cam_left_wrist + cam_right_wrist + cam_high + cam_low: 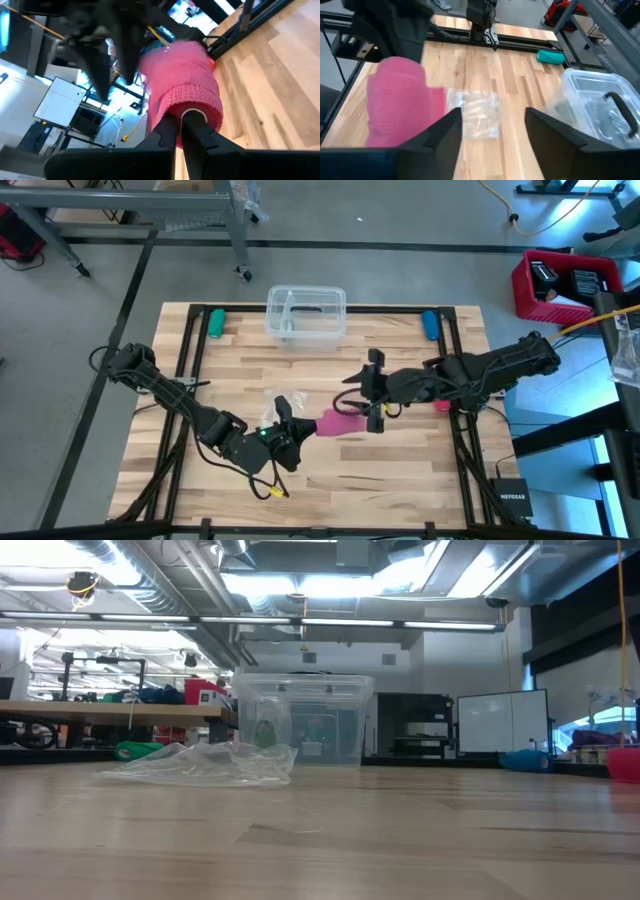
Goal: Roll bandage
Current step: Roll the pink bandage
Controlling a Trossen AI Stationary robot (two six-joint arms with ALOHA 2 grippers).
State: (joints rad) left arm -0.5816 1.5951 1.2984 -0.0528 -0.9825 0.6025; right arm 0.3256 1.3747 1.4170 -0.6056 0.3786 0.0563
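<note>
High view shows the left gripper (297, 432) clamped on the rolled end of the pink bandage (337, 423) at mid-table, while the right gripper (374, 388) stands open just beside the bandage's loose end.

Bandage (338, 423): pink, with a knitted mesh texture showing on the rolled end in the left wrist view. Table (330, 480): pale wood, planked grain. Both hands dark: left hand (291, 425), right hand (374, 392). Box (306, 314): clear plastic. Wrapper (476, 117): clear, crumpled. Crate (566, 284): red. Small red object (441, 406) by right arm.
</note>
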